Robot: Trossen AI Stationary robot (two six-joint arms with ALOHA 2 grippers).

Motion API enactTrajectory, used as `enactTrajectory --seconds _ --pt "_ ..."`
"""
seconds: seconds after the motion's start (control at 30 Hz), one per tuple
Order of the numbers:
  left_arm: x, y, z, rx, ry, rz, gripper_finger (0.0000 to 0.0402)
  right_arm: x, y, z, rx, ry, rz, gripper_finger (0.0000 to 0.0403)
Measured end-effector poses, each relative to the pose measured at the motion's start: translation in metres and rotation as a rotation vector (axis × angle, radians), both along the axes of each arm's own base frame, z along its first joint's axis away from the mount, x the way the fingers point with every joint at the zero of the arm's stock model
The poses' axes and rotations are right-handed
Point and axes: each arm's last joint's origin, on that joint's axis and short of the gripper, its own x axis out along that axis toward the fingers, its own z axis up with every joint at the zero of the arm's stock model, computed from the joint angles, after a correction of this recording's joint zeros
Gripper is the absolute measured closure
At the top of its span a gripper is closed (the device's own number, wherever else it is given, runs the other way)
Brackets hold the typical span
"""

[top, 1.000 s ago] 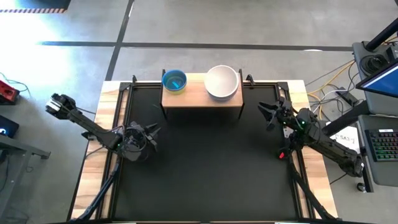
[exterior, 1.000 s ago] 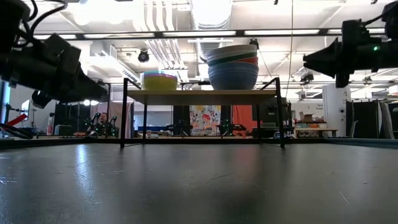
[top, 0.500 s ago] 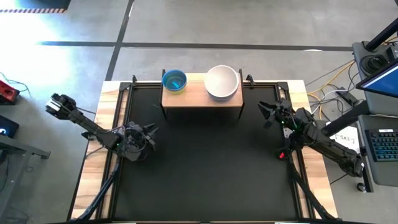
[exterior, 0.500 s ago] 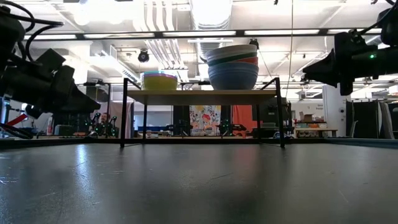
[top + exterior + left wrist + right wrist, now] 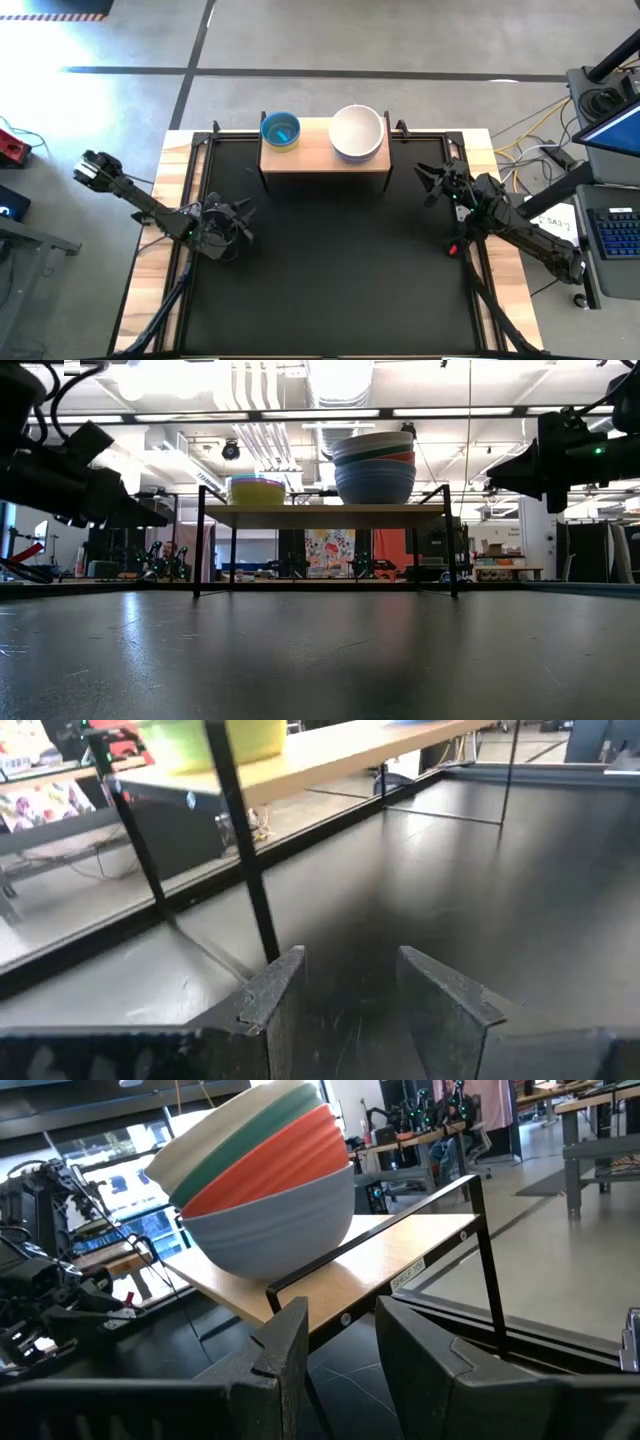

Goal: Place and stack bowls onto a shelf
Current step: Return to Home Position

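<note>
The wooden shelf [image 5: 325, 155] stands on black legs at the table's far edge. Two stacks rest on it by their bases. The small stack [image 5: 280, 130] has a blue bowl on top and a yellow one showing from the side [image 5: 257, 490]. The large stack [image 5: 357, 132] is white, teal and red over lavender-blue [image 5: 265, 1180]. My left gripper [image 5: 240, 214] hovers open and empty over the table's left part, pointing toward the shelf [image 5: 350, 975]. My right gripper [image 5: 428, 182] hovers open and empty right of the shelf [image 5: 340, 1325].
The black table top [image 5: 330, 260] has wooden side strips [image 5: 172, 200]. The shelf's thin black legs [image 5: 240, 840] stand close in front of my left gripper. Cables and a keyboard [image 5: 615, 235] lie off the table's right side.
My left gripper has dipped a little and come back up, staying over the table's left part. My right gripper has sunk slightly and then held still. The bowls and shelf have not moved.
</note>
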Motion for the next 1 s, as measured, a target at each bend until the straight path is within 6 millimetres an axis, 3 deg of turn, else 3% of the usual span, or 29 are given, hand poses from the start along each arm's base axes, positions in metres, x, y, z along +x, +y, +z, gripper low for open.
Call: enactTrajectory --seconds 0.4,0.53,0.67,0.8,1.0 --pt "0.013 -0.008 0.033 -0.033 -0.084 -0.012 0.0260 0.000 0.000 0.000 0.001 0.001 0.001 0.0294" --pt "0.006 -0.004 0.035 0.286 0.258 -0.140 0.0260 0.000 0.000 0.000 0.000 0.001 0.001 0.0294" --pt "0.000 -0.001 0.045 0.528 0.433 -0.202 0.0260 0.000 0.000 0.000 0.001 0.001 0.001 0.0294" --pt "-0.006 0.003 0.057 0.658 0.497 -0.224 0.0260 0.000 0.000 0.000 0.001 0.001 0.001 0.0294" --pt "-0.014 0.008 0.074 0.665 0.409 -0.202 0.0260 0.000 0.000 0.000 0.001 0.001 0.000 0.0294"
